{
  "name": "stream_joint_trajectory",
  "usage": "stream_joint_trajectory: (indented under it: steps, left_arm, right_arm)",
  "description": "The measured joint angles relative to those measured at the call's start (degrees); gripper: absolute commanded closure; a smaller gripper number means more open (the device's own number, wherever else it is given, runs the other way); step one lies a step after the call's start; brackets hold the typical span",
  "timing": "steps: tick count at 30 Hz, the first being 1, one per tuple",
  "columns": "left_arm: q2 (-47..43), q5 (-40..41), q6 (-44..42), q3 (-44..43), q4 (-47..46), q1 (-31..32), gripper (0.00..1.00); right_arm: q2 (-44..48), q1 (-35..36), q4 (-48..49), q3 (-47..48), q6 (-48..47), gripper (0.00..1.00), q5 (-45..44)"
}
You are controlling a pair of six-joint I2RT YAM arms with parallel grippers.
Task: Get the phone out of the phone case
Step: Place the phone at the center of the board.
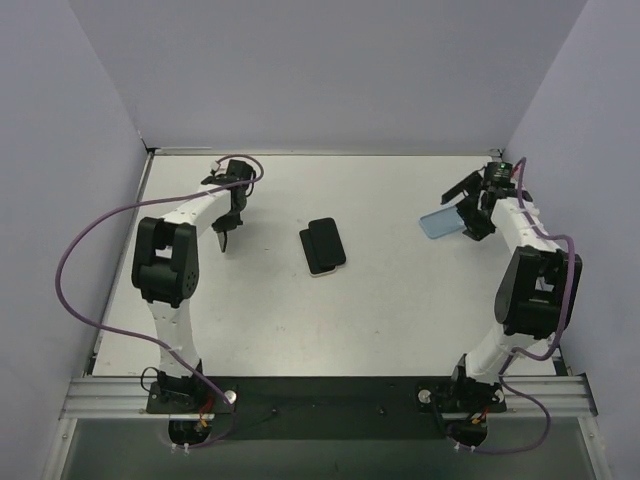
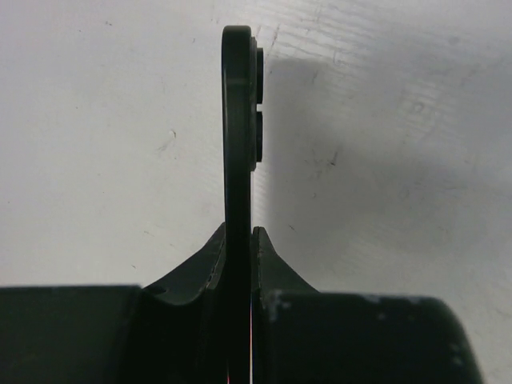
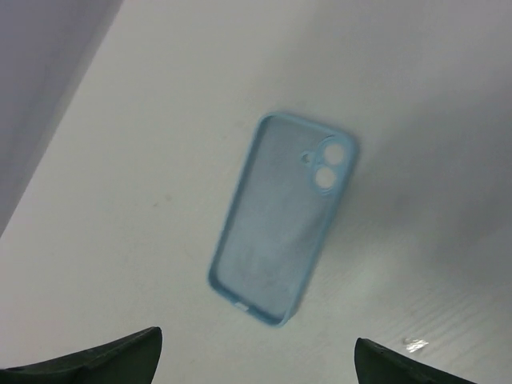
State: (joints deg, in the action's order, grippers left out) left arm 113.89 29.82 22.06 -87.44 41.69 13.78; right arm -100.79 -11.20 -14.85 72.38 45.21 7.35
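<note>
My left gripper is at the back left of the table. In the left wrist view it is shut on a thin black phone, seen edge-on, with two camera bumps on its right face. The light blue phone case is empty and sits at the back right of the table. In the right wrist view the case shows its open inside and two camera holes, slightly blurred. My right gripper is open just right of the case, not touching it, with its fingertips spread wide.
A black flat rectangular object with a white edge lies on the white table near the middle. Lilac walls close in the left, back and right sides. Purple cables loop from both arms.
</note>
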Motion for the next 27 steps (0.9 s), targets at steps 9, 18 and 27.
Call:
stream_joint_trajectory:
  steps: [9, 18, 27]
  left_arm:
    - [7.2, 3.3, 1.6, -4.8, 1.7, 0.0, 0.78]
    - [8.2, -2.1, 1.5, -6.7, 1.7, 0.0, 0.2]
    - [1.0, -8.8, 2.7, -4.6, 2.0, 0.1, 0.05]
  right_arm:
    - [-0.1, 26.0, -4.3, 4.5, -14.9, 0.02, 3.0]
    - [-7.2, 37.0, -8.1, 8.6, -21.4, 0.01, 5.4]
    - [-14.1, 43.7, -8.5, 16.3, -22.8, 0.0, 4.0]
